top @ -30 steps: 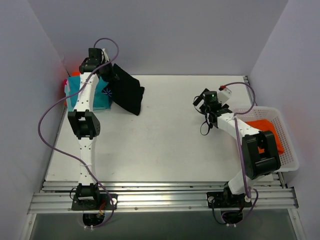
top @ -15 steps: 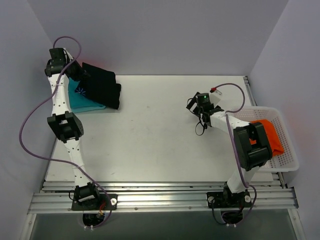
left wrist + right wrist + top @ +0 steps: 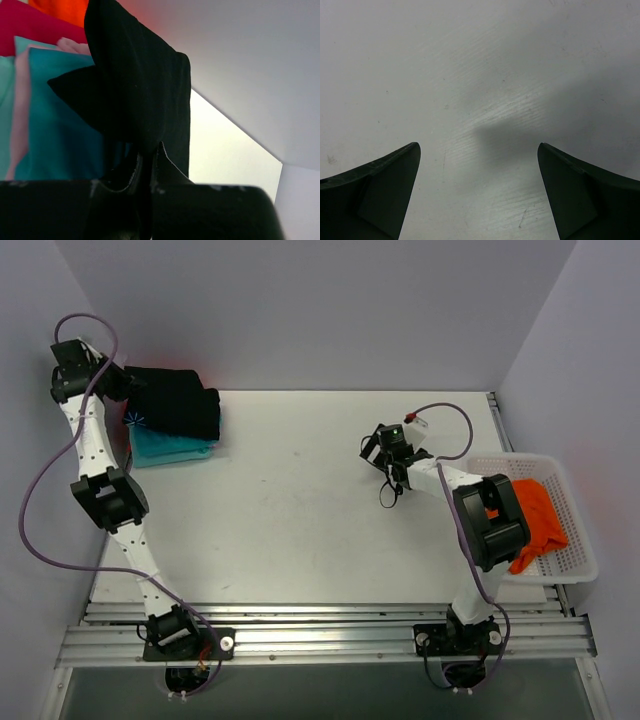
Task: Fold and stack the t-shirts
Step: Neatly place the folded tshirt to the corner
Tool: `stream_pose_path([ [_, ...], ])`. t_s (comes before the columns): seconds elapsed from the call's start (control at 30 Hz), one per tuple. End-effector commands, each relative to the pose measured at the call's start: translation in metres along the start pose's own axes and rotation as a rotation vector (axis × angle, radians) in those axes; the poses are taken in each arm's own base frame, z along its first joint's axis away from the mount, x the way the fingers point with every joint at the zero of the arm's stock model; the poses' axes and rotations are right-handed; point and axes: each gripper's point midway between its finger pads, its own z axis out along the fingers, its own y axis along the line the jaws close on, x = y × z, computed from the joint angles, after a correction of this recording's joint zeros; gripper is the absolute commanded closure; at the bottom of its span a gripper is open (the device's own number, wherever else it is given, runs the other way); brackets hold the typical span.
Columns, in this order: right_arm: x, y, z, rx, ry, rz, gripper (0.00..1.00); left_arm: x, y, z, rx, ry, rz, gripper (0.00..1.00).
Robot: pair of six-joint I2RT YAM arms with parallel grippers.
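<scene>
Over in the far left corner, the left gripper (image 3: 147, 150) is pinching the black t-shirt (image 3: 180, 405) tight, and the shirt is lying across the teal t-shirts (image 3: 165, 448). The right gripper (image 3: 477, 146) is hovering over the table (image 3: 300, 510) with its fingers spread wide. An orange t-shirt (image 3: 538, 518) is lying in the white basket (image 3: 577, 535).

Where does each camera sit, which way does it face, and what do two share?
Top external: above and behind the bases, looking down on the white table; both arms show.
Left wrist: on the left arm, looking along the shut left gripper at the black cloth t-shirt it pinches.
Right wrist: on the right arm, facing down at the table, framed by the open right gripper.
Shared: top and left wrist both show that t-shirt.
</scene>
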Motion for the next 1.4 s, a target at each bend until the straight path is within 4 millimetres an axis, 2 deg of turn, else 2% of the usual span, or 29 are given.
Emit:
stream_pose_path([
  [0.0,-0.004,0.011,0.002,-0.009,-0.013,-0.016,0.00,-0.041,-0.017,-0.032,0.034,-0.135,0.031,0.98],
  [0.1,-0.001,0.011,0.004,-0.007,-0.004,-0.028,0.00,-0.032,0.016,-0.020,-0.050,-0.108,-0.006,0.98],
  [0.17,0.001,0.010,0.006,-0.004,-0.001,-0.032,0.00,-0.023,0.041,-0.008,-0.115,-0.095,-0.023,0.90],
  [0.23,0.001,0.010,0.007,-0.002,0.001,-0.035,0.00,-0.015,0.062,0.004,-0.173,-0.082,-0.041,0.40],
  [0.27,0.001,0.010,0.006,-0.003,0.000,-0.036,0.00,-0.010,0.068,0.008,-0.187,-0.068,-0.049,0.18],
  [0.3,0.001,0.010,0.006,-0.003,0.000,-0.041,0.00,-0.001,0.081,0.019,-0.215,-0.045,-0.070,0.04],
  [0.37,0.001,0.010,0.006,-0.003,0.002,-0.044,0.00,0.005,0.103,0.017,-0.321,-0.032,-0.091,0.06],
  [0.4,0.002,0.009,0.007,-0.002,0.005,-0.047,0.00,-0.002,0.103,0.014,-0.341,-0.054,-0.086,0.06],
  [0.43,0.002,0.009,0.006,-0.004,0.005,-0.048,0.00,-0.005,0.115,0.004,-0.428,-0.076,-0.089,0.06],
  [0.47,0.002,0.009,0.007,-0.005,0.005,-0.046,0.00,-0.011,0.117,-0.004,-0.465,-0.106,-0.085,0.06],
  [0.57,0.003,0.011,0.006,-0.010,0.009,-0.049,0.00,-0.040,0.117,-0.054,-0.613,-0.267,-0.093,0.06],
  [0.6,0.003,0.011,0.006,-0.012,0.010,-0.050,0.00,-0.061,0.088,-0.092,-0.590,-0.366,-0.091,0.06],
  [0.63,0.002,0.011,0.005,-0.011,0.006,-0.052,0.00,-0.043,0.104,-0.092,-0.637,-0.341,-0.098,0.06],
  [0.67,0.001,0.011,0.004,-0.008,0.004,-0.055,0.00,-0.062,0.092,-0.107,-0.615,-0.454,-0.090,0.06],
  [0.7,-0.001,0.011,0.003,-0.003,-0.005,-0.055,0.00,-0.053,0.076,-0.135,-0.603,-0.492,-0.083,0.06],
  [0.77,-0.002,0.010,0.001,0.004,-0.009,-0.061,0.00,-0.064,0.045,-0.163,-0.543,-0.624,-0.044,0.06],
  [0.8,-0.004,0.009,-0.001,0.011,-0.019,-0.064,0.00,-0.071,0.020,-0.208,-0.539,-0.728,-0.009,0.06],
  [0.83,-0.005,0.010,-0.002,0.011,-0.022,-0.064,0.00,-0.057,0.008,-0.207,-0.532,-0.728,0.024,0.06],
  [0.87,-0.005,0.011,-0.003,0.010,-0.023,-0.067,0.00,-0.053,-0.004,-0.222,-0.536,-0.750,0.045,0.06],
  [0.9,-0.005,0.012,-0.004,0.008,-0.022,-0.068,0.00,-0.053,-0.016,-0.251,-0.551,-0.809,0.052,0.06],
  [0.93,-0.006,0.013,-0.005,0.007,-0.024,-0.068,0.00,-0.040,-0.024,-0.252,-0.548,-0.786,0.069,0.06],
  [0.97,-0.005,0.014,-0.007,0.002,-0.024,-0.069,0.00,-0.035,-0.036,-0.270,-0.520,-0.804,0.065,0.06],
  [1.03,-0.005,0.018,-0.010,-0.008,-0.027,-0.069,0.00,-0.008,-0.040,-0.263,-0.471,-0.740,0.067,0.06],
  [1.07,-0.004,0.020,-0.011,-0.012,-0.026,-0.078,0.00,0.002,-0.053,-0.277,-0.404,-0.747,0.060,0.06],
  [1.13,-0.005,0.022,-0.016,-0.014,-0.029,-0.083,0.00,0.033,-0.073,-0.268,-0.275,-0.680,0.090,0.06],
  [1.17,-0.004,0.021,-0.018,-0.012,-0.030,-0.088,0.00,0.058,-0.066,-0.268,-0.267,-0.644,0.104,0.06],
  [1.23,-0.005,0.025,-0.025,-0.018,-0.046,-0.093,0.00,0.087,-0.068,-0.266,-0.242,-0.610,0.144,0.06],
  [1.27,-0.004,0.026,-0.028,-0.020,-0.048,-0.096,0.00,0.124,-0.071,-0.261,-0.209,-0.544,0.187,0.06],
  [1.37,-0.002,0.033,-0.036,-0.037,-0.058,-0.103,0.00,0.170,-0.058,-0.258,-0.218,-0.484,0.260,0.06],
])
